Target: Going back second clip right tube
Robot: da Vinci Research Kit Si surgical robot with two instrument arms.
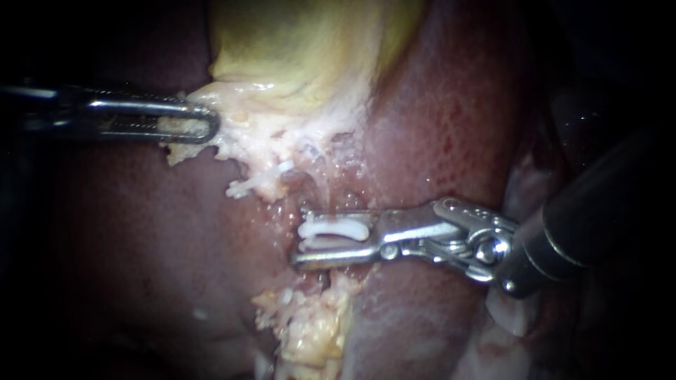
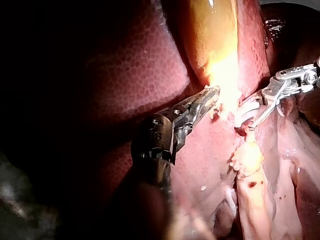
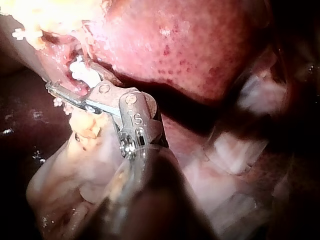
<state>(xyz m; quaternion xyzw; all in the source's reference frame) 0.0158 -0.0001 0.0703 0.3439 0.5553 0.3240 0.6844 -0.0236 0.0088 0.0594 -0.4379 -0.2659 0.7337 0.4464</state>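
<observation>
Endoscope view: the left instrument [image 1: 204,127] enters from 9 o'clock, its jaws clenched on pale tissue [image 1: 232,134] at the lower edge of the yellow gallbladder [image 1: 303,49]. The right instrument [image 1: 301,239] enters from 3 o'clock, with its tip just below centre. Its jaws stand apart, no longer squeezing the white clip [image 1: 334,231] seated between them, and the clip's legs are closed together. The clip lies over the dissected strip between the liver [image 1: 451,119] surfaces. A thin pink tube [image 1: 320,188] runs down from 12 o'clock toward the jaws; I cannot tell whether it sits inside the clip. Small white clips [image 1: 284,167] show at 11 o'clock from the jaw tip. Yellow fat [image 1: 310,327] lies at 6 o'clock. Left wrist view: the two instrument tips are near each other but not touching.
</observation>
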